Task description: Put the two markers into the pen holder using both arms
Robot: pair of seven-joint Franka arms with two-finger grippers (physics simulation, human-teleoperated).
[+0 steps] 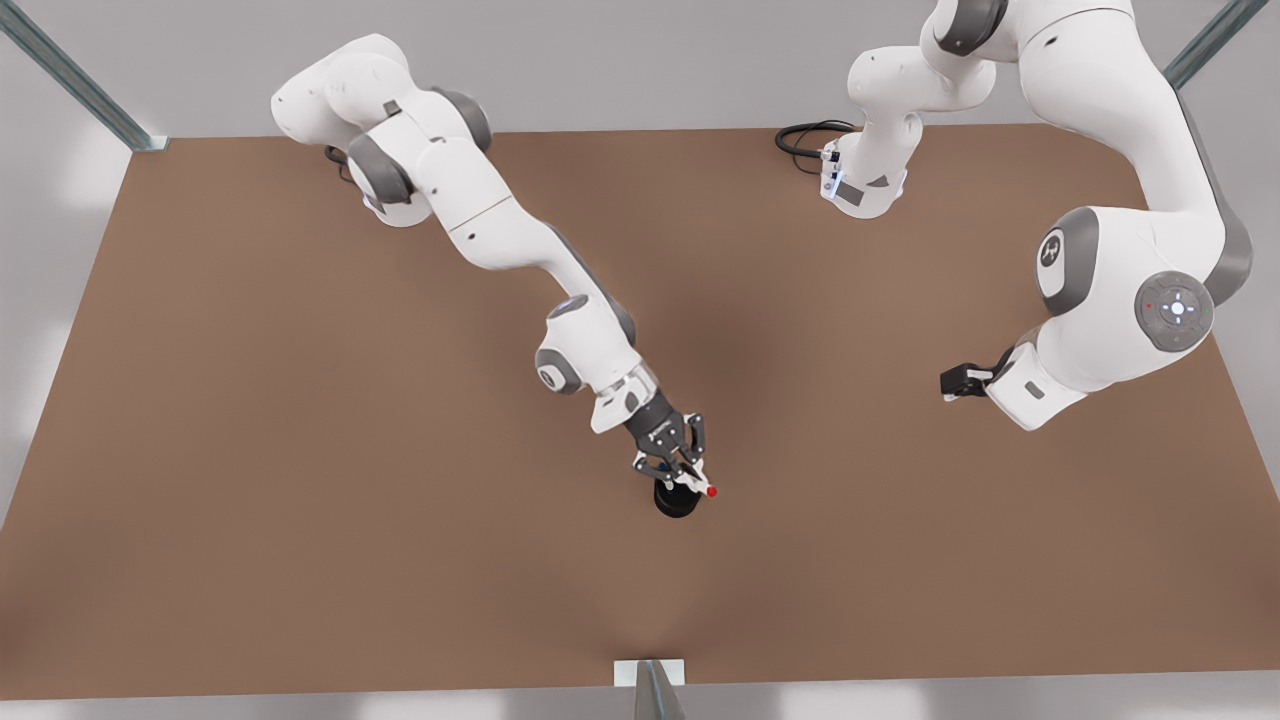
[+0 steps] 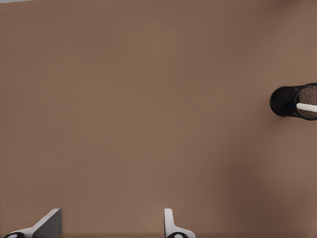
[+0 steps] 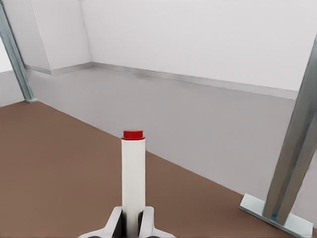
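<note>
The black pen holder [image 1: 674, 502] stands on the brown table [image 1: 300, 450] near the front middle. Directly above it, my right gripper [image 1: 686, 468] is shut on the red-tipped marker [image 1: 704, 488], which lies tilted over the rim. In the right wrist view the white barrel and red end [image 3: 133, 173] stick out from between the fingers [image 3: 115, 223]. My left gripper [image 1: 962, 381] hangs at the front view's right, well away from the holder, and its fingers [image 2: 49, 224] stand open around nothing. From there the pen holder [image 2: 287, 101] shows with a white barrel [image 2: 307, 107] at its mouth.
A metal post and its foot plate [image 1: 650, 678] sit at the table's front edge, and another post [image 1: 80, 80] at the back left corner. A black cable [image 1: 805, 135] lies at the back by the arm base.
</note>
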